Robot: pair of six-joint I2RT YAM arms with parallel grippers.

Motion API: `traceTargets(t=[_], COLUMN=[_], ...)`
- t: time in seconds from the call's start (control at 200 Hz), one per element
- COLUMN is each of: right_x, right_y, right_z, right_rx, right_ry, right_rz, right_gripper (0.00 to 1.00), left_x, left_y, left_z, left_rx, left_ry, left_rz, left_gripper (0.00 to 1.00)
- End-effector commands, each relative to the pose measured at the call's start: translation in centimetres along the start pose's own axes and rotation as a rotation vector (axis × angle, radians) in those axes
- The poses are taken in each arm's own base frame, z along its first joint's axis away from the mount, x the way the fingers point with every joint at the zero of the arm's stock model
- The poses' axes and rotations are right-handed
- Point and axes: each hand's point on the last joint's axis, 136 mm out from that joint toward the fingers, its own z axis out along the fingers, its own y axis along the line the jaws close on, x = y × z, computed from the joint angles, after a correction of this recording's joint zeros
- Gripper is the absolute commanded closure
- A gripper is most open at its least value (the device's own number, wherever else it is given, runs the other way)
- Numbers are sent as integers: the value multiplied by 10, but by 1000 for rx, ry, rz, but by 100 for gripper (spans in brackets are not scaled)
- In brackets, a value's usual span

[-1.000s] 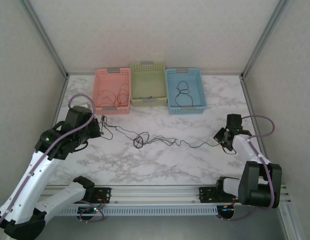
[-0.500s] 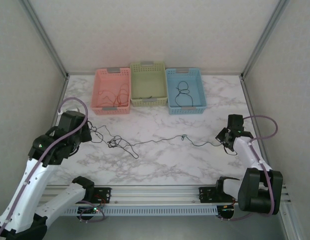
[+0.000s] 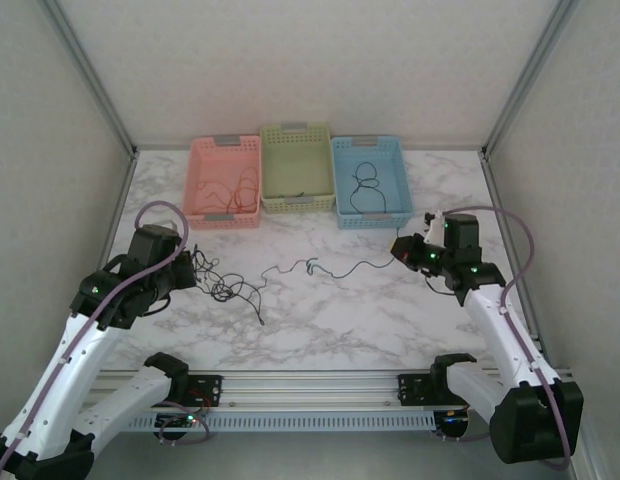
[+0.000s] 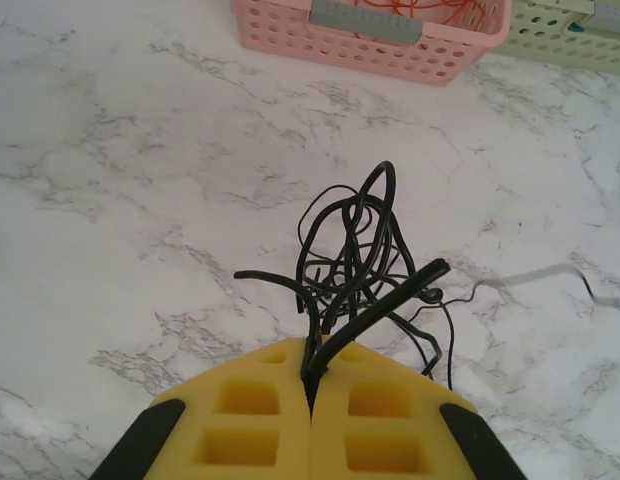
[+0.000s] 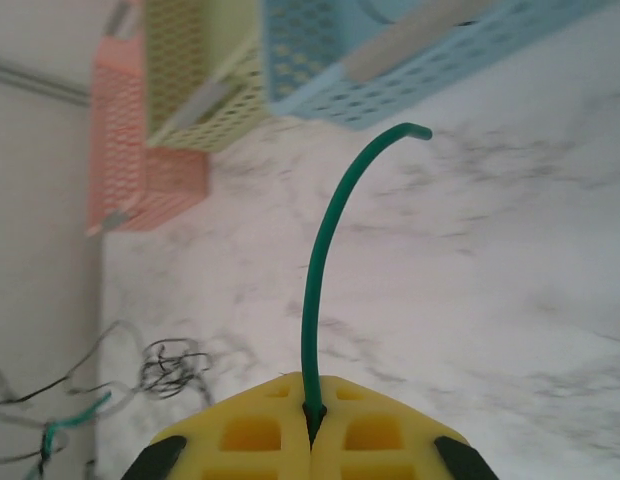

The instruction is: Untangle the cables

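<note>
The left wrist camera shows the left gripper (image 4: 310,378) clamped shut on a bunched black cable (image 4: 355,255). The right wrist camera shows the right gripper (image 5: 310,408) pinched closed on a green cable (image 5: 323,260) near its end. From above, a thin strand (image 3: 320,268) sags between them across the marble table (image 3: 370,320). Since a second ago the right arm has swung inward toward the blue basket (image 3: 368,180), slackening the line. Plain white walls enclose the table.

The marbled counter (image 3: 390,320) bears a pink basket (image 3: 245,222), a green basket (image 3: 280,205), a blue basket (image 3: 375,221) and loose cables (image 3: 227,289).
</note>
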Motion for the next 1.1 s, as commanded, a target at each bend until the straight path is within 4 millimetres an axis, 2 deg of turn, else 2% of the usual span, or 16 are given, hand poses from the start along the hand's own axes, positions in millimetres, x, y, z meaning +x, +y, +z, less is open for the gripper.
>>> traceTargets(t=[0.0,0.12,0.36,0.466,0.581,0.776,0.966,1.026,1.096], right_x=[15,31,50,55,73,93,106,109,117], right_y=[30,36,57,37,51,13,-24,-27,-17], right_z=[-7,0,17,23,43,62,77,80,87], right_rx=[-110,-83,-65,130,53,378,572,582,501], right_ry=[114,217,251,250,340,386,439,452,479], right_rz=[66,104,114,70,70,-143,-242,-257,-251], right_gripper=[100,100,100,100,100,100,100,100,100], left_x=[-1,-1,0,1,0,1,1,1,0], left_y=[-1,-3,-3,-3,-3,-3,-3,-3,-4], left_z=[0,1,2,3,3,4,4,4,4], left_rx=[17,22,22,23,23,22,23,23,24], left_ry=[-9,-6,-3,-1,-4,-3,-2,-1,-2], left_rz=[0,-1,0,1,-2,-1,-1,-1,-1], left_gripper=[100,100,100,100,100,100,100,100,100])
